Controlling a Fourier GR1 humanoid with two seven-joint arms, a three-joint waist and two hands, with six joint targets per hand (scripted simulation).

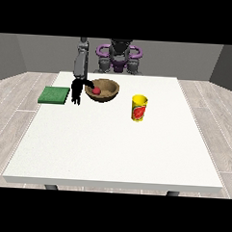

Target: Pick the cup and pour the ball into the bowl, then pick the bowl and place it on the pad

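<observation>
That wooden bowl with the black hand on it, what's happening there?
A humanoid robot behind the white table has the hand at the view's left at the near-left rim of the wooden bowl, apparently taking hold of it. A red ball already lies inside the bowl. The yellow cup stands upright by itself to the bowl's right. A green pad lies flat just left of the hand, likely the bowl's next stop. No other hand shows.

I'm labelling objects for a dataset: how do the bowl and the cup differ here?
The bowl is brown, wide and low; the cup is yellow with red markings, narrow and tall. The bowl holds a red ball; nothing shows inside the cup. The hand at the view's left is at the bowl's rim; the cup stands alone. Both sit upright on the table.
</observation>
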